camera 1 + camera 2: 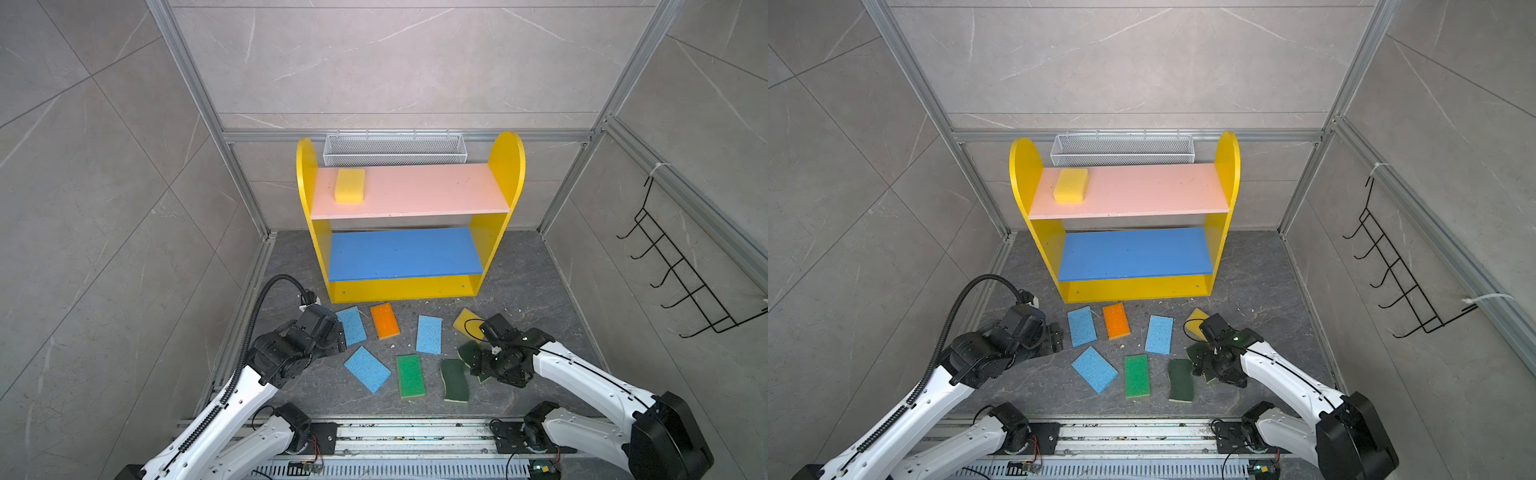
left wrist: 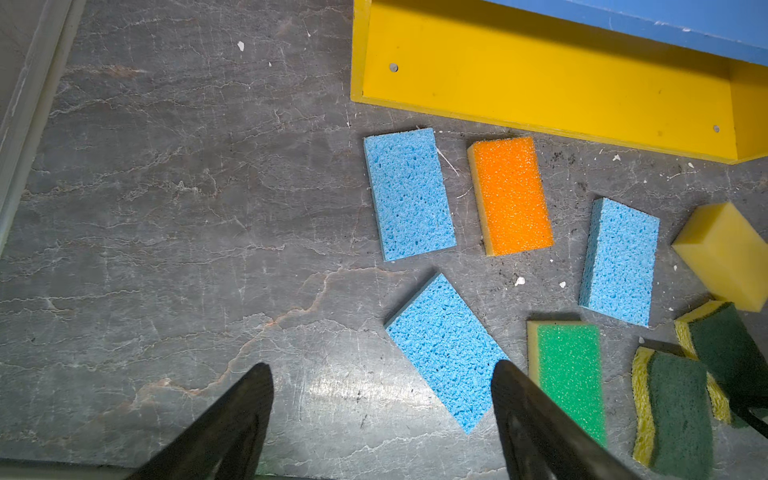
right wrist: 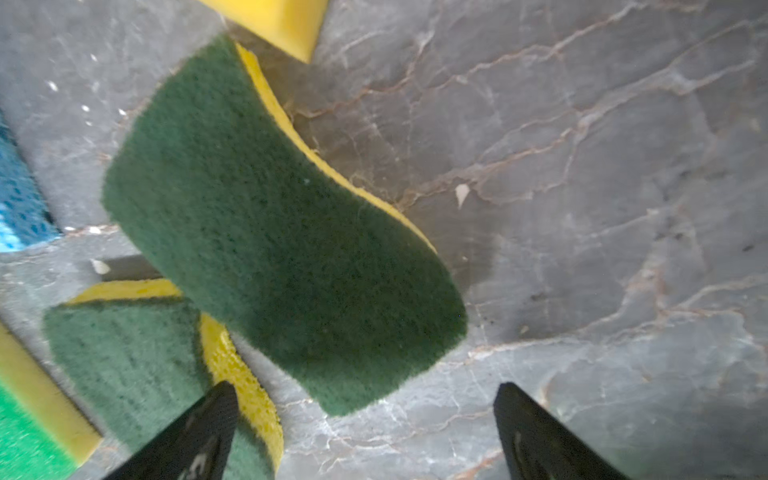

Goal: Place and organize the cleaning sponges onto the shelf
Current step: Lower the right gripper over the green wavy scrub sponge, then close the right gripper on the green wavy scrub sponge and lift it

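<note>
The shelf (image 1: 507,166) stands at the back of the worktop (image 1: 519,270) with 1 yellow sponge (image 1: 350,185) on the left end of its pink board (image 1: 415,191). The other 8 sponges lie loose on the worktop in front of it. The right arm (image 1: 582,370) is much the nearer to the wavy scourer (image 3: 282,224), and the right hand (image 3: 365,390) hovers just over it, fingers (image 3: 199,432) spread wide with nothing between them. In the right wrist view the scourer lies ahead of the fingertips, its long axis slanting across the line between them and 1 edge overlapping a 2nd scourer (image 3: 124,357). By my judgement the wrist must turn so the fingers close across the short width. The left hand (image 2: 382,366), also wide and empty, hangs over bare worktop beside a blue sponge (image 2: 446,349).
</note>
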You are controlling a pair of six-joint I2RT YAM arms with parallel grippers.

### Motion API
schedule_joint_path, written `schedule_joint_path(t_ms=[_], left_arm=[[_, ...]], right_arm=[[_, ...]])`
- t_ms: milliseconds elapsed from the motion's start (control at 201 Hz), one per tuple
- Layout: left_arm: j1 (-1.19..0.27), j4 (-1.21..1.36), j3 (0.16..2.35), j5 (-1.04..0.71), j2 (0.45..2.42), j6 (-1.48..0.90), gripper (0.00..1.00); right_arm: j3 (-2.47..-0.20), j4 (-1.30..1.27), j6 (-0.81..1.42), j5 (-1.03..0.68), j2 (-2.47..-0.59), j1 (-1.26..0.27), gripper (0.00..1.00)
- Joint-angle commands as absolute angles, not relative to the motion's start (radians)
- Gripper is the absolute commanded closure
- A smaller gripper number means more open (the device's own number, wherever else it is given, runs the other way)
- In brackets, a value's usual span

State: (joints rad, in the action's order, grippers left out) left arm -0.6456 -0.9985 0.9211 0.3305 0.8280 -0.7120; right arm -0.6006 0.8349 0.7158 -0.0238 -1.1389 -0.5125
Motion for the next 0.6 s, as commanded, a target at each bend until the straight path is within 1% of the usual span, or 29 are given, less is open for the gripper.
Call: schedule_joint_path(t_ms=[0,294,593], left_arm=[[-0.645,-0.997,0.922,0.327,0.818,-0.729,0.15],[-0.646,-0.993,0.919,0.331,0.824,-0.731,0.15],[-0.646,-0.987,0.918,0.334,0.841,-0.735,0.15]], right_arm=[[-0.625,0.826,0.730,0.021,-1.177,-0.526,0.02],[-0.673,0.818,0.705,0.085,-1.257,-0.533,0.01],[-0.710,0.777,0.653,0.089,-1.356,-0.533,0.01]])
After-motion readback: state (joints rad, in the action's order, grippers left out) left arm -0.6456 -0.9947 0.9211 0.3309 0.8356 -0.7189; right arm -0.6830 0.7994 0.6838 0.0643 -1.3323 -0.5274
